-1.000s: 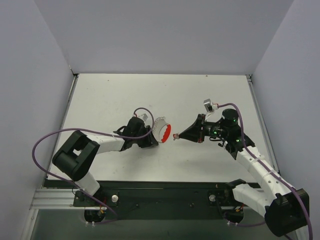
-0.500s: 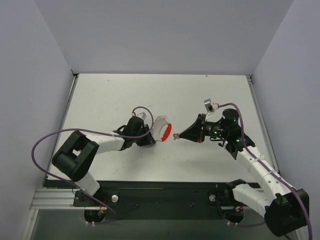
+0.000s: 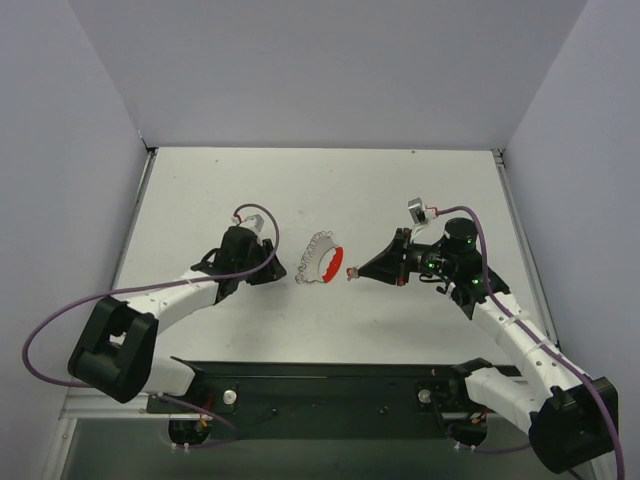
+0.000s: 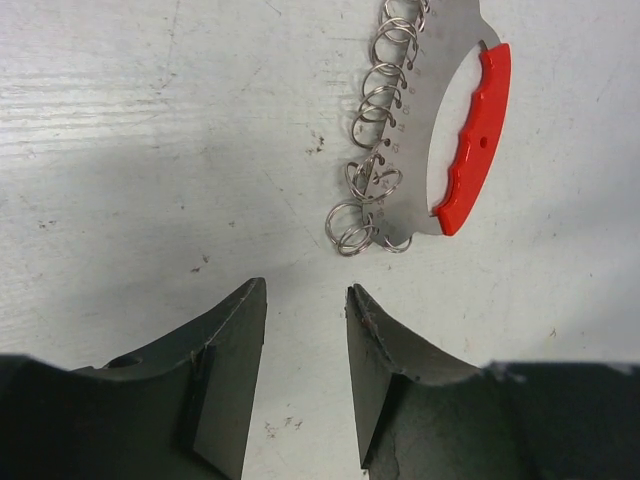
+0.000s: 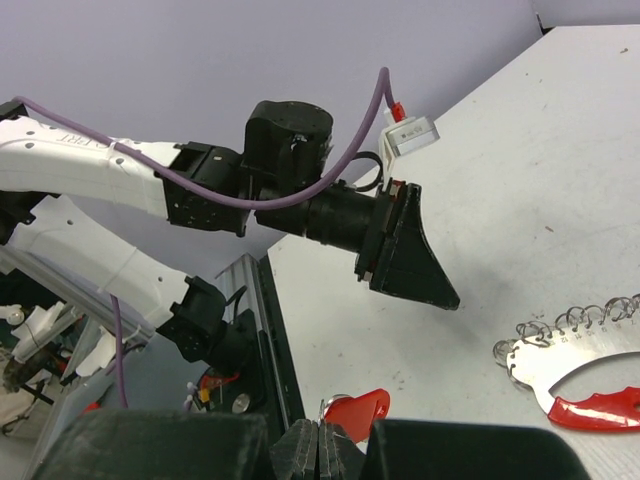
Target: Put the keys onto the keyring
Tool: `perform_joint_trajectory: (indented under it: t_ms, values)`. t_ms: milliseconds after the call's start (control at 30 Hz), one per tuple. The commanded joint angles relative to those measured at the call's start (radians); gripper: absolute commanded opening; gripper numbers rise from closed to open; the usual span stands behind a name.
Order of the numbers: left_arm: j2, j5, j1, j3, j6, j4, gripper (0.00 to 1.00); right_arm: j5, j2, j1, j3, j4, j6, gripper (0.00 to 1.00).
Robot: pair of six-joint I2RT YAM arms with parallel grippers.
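Left hand [image 4: 305,370]: fingers spread, bare table [image 4: 150,150] showing in the gap, nothing gripped. Past the fingertips, toward the upper right of the left wrist view, the keyring [image 4: 440,110] lies flat on the table, clear of the hand. It is a grey metal plate with a red arc on its right side and small wire loops strung along its left edge.

Top view: left hand [image 3: 270,268] sits left of centre, with the keyring [image 3: 322,262] at centre, near it but apart.

Right hand [image 5: 322,445]: fingers pressed together, pinching the key [image 5: 357,410]. Its red head sticks out at bottom centre of the right wrist view; the shaft is not clearly seen.

Top view: right hand [image 3: 360,272] sits right of centre, pointing left. The key [image 3: 350,272] is a red speck at its tip, just right of the keyring's red arc. They do not touch.
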Motion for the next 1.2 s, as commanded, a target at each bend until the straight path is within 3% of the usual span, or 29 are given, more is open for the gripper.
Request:
perform_joint_trajectory:
  t_ms: [0,300,633,733,767,833,1167]
  values:
    - [0.034,0.046,-0.012,0.036,0.038,0.009,0.48,-0.038,0.000,-0.001,0.002,0.083,-0.011,0.00]
    - [0.218,0.146,-0.072,0.090,0.093,0.142,0.48,-0.034,0.000,-0.003,0.002,0.074,-0.012,0.00]
    - [0.321,0.141,-0.080,0.144,0.094,0.138,0.47,-0.028,-0.008,-0.010,0.004,0.051,-0.027,0.00]
    - [0.312,0.134,-0.080,0.141,0.099,0.138,0.30,-0.030,-0.009,-0.010,0.004,0.051,-0.029,0.00]
    - [0.303,0.129,-0.078,0.138,0.100,0.141,0.15,-0.028,-0.009,-0.009,0.001,0.051,-0.030,0.00]
    - [0.295,0.129,-0.078,0.130,0.107,0.156,0.01,-0.028,-0.008,-0.010,0.002,0.051,-0.032,0.00]
    - [0.192,0.194,-0.077,0.070,0.105,0.316,0.00,-0.027,-0.012,-0.010,0.002,0.046,-0.030,0.00]
